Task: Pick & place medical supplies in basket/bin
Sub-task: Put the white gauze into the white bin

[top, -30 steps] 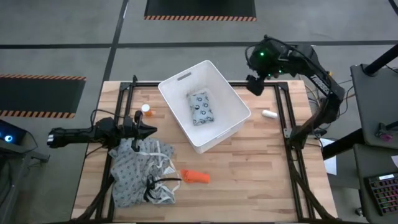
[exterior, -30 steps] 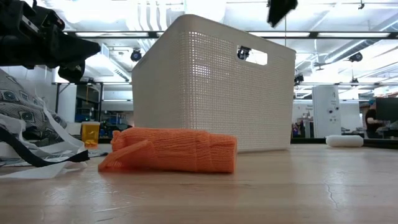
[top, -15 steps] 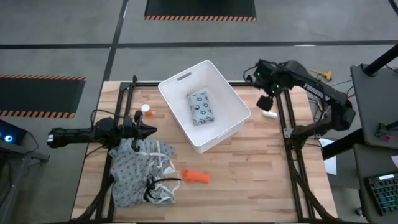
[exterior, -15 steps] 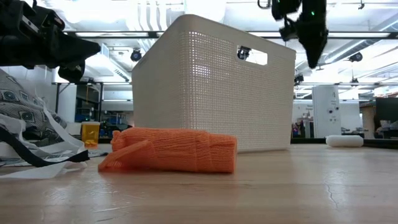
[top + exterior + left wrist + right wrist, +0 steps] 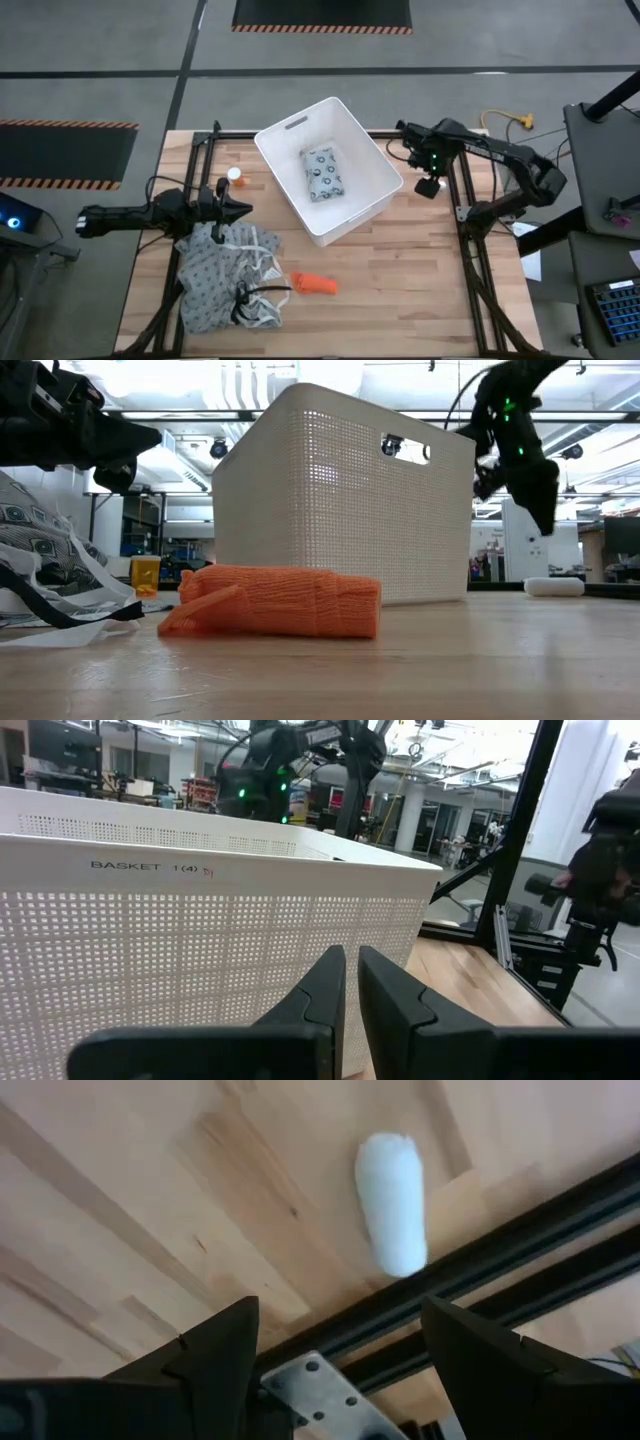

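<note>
The white basket (image 5: 372, 160) stands mid-table with the pale blue-grey dotted packet (image 5: 323, 173) lying flat inside. The orange tapered piece (image 5: 314, 284) lies on the wood near the table's near edge (image 5: 270, 603). The white-capped orange bottle (image 5: 234, 175) stands left of the basket. The small white piece (image 5: 392, 1202) lies on the wood by the right rail (image 5: 553, 587). My right gripper (image 5: 340, 1342) hangs open just above it (image 5: 428, 185), covering it in the high view. My left gripper (image 5: 238, 208) is shut, level, left of the basket (image 5: 352, 982).
A crumpled patterned cloth with dark straps (image 5: 225, 280) lies on the table's left near part, under and beside my left arm. Black frame rails (image 5: 462, 200) run along the table's sides; one passes close by the white piece (image 5: 470, 1270).
My right gripper has swung from above the table's far right corner toward the near edge and come down, ending low over the small white piece beside the basket's right side. Nothing else has moved.
</note>
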{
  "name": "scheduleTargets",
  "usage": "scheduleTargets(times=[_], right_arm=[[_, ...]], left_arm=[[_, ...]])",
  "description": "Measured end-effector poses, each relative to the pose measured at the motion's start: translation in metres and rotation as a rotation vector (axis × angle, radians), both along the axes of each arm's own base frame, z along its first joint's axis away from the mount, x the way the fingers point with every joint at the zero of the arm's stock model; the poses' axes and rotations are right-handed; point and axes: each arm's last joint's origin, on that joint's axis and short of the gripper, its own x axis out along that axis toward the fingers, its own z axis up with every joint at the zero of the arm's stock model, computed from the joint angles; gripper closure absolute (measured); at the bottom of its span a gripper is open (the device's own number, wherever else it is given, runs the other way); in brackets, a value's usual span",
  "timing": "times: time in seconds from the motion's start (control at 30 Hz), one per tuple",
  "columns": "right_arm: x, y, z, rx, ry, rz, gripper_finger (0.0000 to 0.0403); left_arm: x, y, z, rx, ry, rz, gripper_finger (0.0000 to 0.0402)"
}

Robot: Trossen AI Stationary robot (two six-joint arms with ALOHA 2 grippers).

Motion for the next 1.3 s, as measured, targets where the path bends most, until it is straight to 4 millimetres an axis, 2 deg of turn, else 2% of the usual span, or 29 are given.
scheduleTargets(times=[0.17,0.37,0.7,0.87,1.3], right_arm=[[-0.007,-0.009,-0.023,0.001,0.0,-0.036,0.0125],[-0.008,-0.024,-0.038,-0.039,-0.008,-0.066,0.0124],[-0.003,-0.036,-0.079,0.085,0.123,-0.001,0.0138],[-0.001,-0.039,-0.093,0.098,0.207,0.009,0.0168],[-0.003,-0.043,-0.081,0.023,0.169,-0.094,0.0303]], left_arm=[[0.0,0.0,0.0,0.0,0.0,0.0,0.0387],[0.0,0.0,0.0,0.0,0.0,0.0,0.0387],[0.0,0.0,0.0,0.0,0.0,0.0,0.0387],[0.0,0.0,0.0,0.0,0.0,0.0,0.0387],[0.0,0.0,0.0,0.0,0.0,0.0,0.0387]])
